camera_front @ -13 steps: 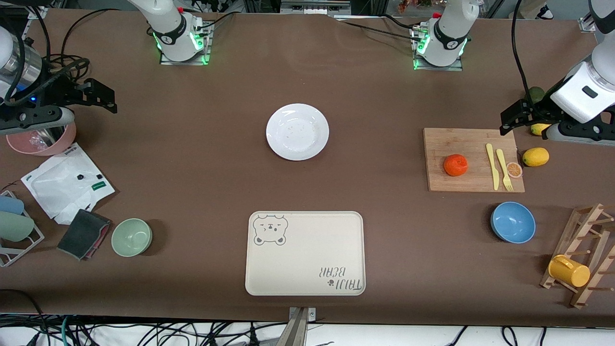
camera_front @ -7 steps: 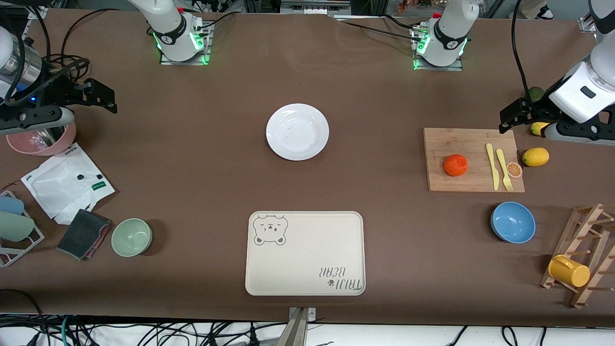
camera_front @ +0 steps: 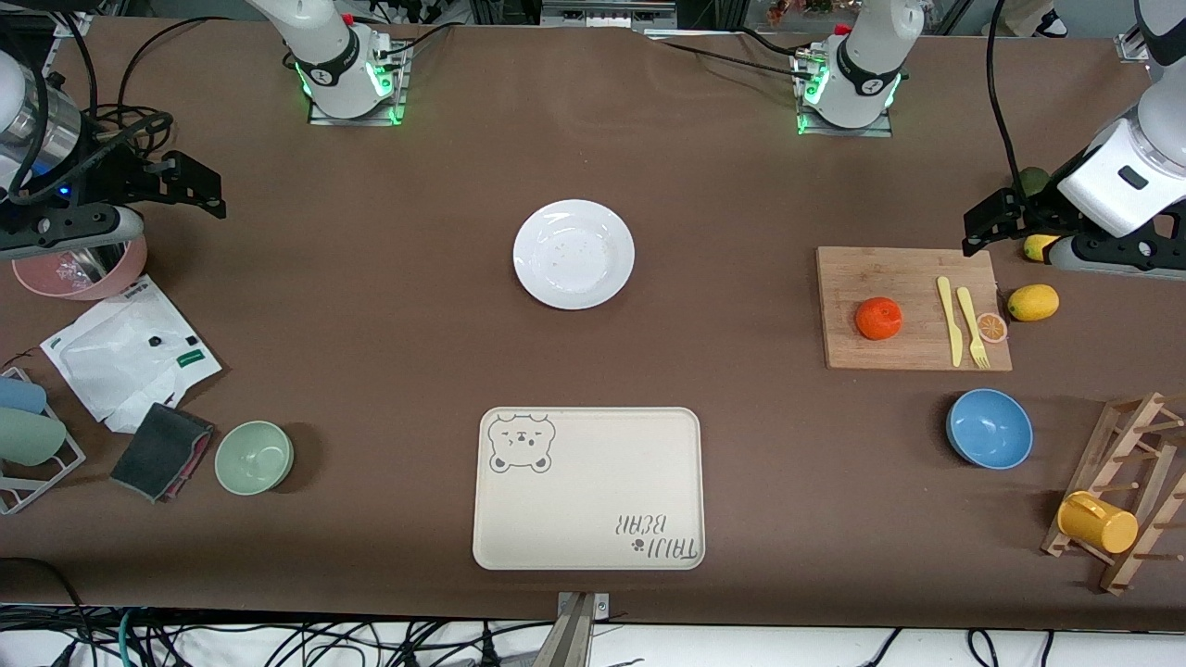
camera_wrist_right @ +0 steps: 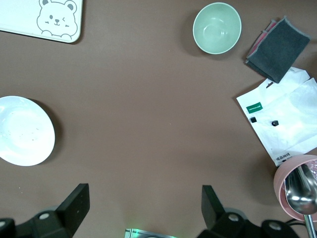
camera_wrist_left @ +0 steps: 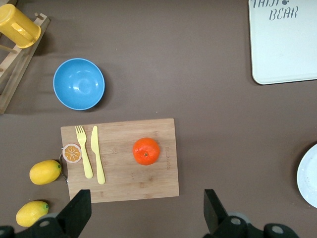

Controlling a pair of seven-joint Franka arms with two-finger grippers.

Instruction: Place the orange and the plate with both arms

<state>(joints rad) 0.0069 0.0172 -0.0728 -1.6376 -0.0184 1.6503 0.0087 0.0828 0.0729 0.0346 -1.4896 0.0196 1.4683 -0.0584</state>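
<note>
Plate bare at bench centre, twelve o'clock of the empty tray printed "TAIJI BEAR". Orange on the cutting board toward the left arm's end, nine o'clock of the yellow knife and fork. Blue bowl and green bowl both empty. Spoon in the pink bowl. Left claw spread wide, holding nothing, above the board's corner. Right claw wide too, holding nothing, waiting by the pink bowl.

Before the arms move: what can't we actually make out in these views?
- Dark green fruit, front view: mostly hidden by the left arm.
- Second lemon, front view: partly covered by the left gripper.
- Plate, left wrist view: cut by the frame edge.
- Pink bowl contents: unclear.
</note>
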